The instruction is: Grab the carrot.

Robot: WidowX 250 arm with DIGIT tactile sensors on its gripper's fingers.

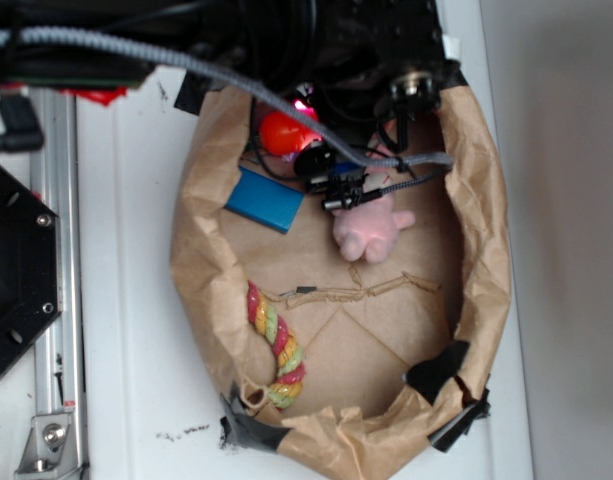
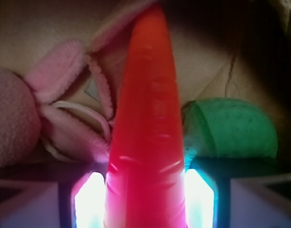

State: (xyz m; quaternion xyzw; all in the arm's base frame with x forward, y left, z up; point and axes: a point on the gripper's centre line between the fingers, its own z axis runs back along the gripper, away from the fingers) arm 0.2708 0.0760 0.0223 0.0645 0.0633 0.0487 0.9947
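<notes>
The carrot (image 2: 147, 118) is smooth bright orange and tapers away from the camera in the wrist view. Its thick end sits between my gripper's (image 2: 146, 190) two glowing pads (image 2: 90, 199), which press it on both sides. In the exterior view the carrot (image 1: 284, 132) shows as an orange end at the back of the paper-lined basin. My gripper (image 1: 308, 148) is mostly hidden there under the dark arm and cables. The carrot's green stem stub is not visible.
A pink plush bunny (image 1: 369, 228) lies just left of the carrot in the wrist view (image 2: 64, 109); a green oblong object lies right of it. A blue block (image 1: 266, 198), a twisted rope toy (image 1: 276, 345) and the crumpled brown paper wall (image 1: 201, 250) are nearby.
</notes>
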